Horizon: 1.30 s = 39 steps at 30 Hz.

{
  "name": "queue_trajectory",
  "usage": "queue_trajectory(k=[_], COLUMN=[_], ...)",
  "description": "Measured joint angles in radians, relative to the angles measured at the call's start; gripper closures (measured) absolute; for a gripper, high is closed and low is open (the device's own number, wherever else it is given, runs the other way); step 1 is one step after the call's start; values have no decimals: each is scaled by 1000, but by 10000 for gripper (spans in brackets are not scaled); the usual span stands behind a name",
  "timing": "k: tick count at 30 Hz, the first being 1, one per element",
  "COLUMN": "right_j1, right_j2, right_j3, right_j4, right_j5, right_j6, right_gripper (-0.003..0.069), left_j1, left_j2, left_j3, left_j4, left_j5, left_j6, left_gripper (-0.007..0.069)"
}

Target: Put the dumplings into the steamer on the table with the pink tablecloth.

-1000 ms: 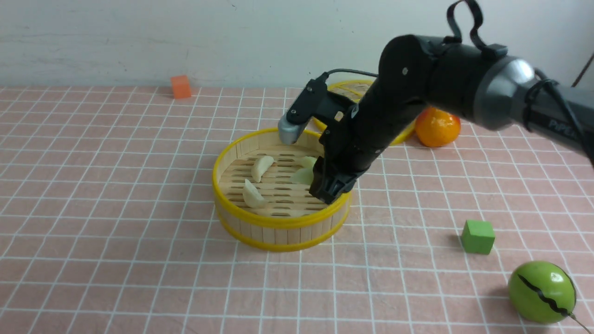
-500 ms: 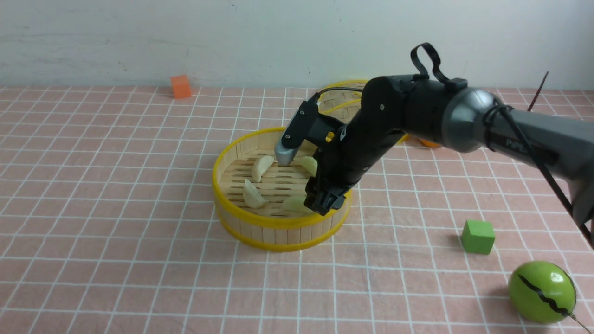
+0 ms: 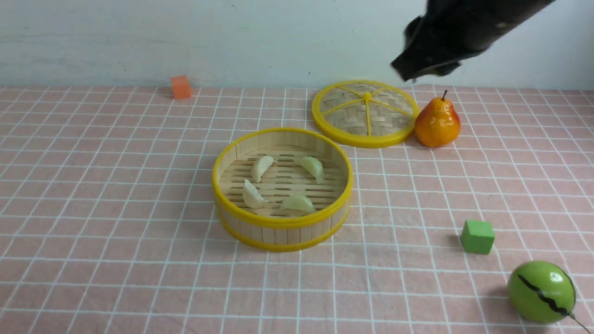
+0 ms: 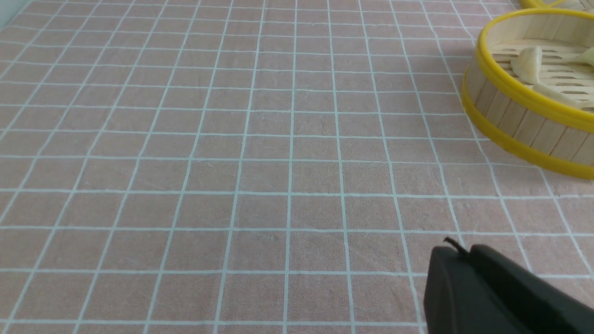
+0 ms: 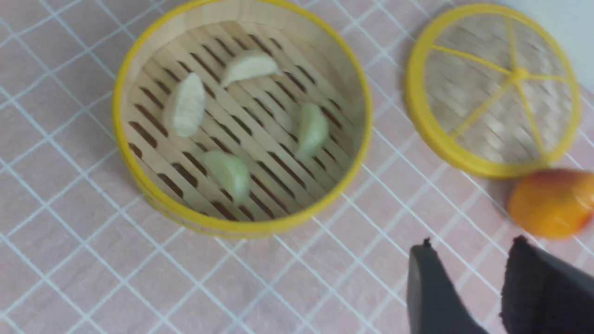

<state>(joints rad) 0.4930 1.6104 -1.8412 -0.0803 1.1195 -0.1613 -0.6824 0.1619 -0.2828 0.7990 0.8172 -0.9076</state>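
Beneath the right fingers [image 5: 436,287], lifting away slightly apart and empty, four dumplings [image 5: 188,105] are now resting inside the steamer [image 5: 241,228], apparently completing the task.

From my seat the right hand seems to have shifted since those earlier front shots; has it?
Yes. The right hand has gone up and away from the steamer, now showing above the pear against the wall.

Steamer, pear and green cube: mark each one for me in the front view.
Steamer [image 3: 280,233]: front view, on the slatted outer wall facing the camera.
Pear [image 3: 437,125]: front view, on its rounded body below the stem.
Green cube [image 3: 477,242]: front view, on its near side face.
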Motion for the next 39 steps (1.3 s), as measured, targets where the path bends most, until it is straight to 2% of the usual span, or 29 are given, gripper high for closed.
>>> queue_trajectory(k=[1, 3, 8, 14, 17, 24, 31, 39], right_j1=[0, 0, 0, 0, 0, 0, 0, 0], right_j2=[-60, -134, -350, -629, -807, -1079, -1218, -1228], right_j3=[8, 45, 247, 616, 901, 1333, 1541, 1632], right_j4=[-44, -81, -97, -109, -110, -105, -58, -54], right_j5=[63, 102, 78, -79, -237, -445, -485, -541], right_j6=[58, 86, 147, 203, 210, 283, 405, 417], right_gripper=[543, 592, 639, 641, 641, 638, 630, 620], left_j1=[0, 0, 0, 0, 0, 0, 0, 0], left_j2=[0, 0, 0, 0, 0, 0, 0, 0], left_j3=[0, 0, 0, 0, 0, 0, 0, 0], left_j4=[0, 0, 0, 0, 0, 0, 0, 0], left_j5=[0, 0, 1, 1, 1, 1, 1, 1], left_j6=[0, 0, 0, 0, 0, 0, 0, 0], left_gripper=[589, 589, 587, 586, 586, 577, 568, 559])
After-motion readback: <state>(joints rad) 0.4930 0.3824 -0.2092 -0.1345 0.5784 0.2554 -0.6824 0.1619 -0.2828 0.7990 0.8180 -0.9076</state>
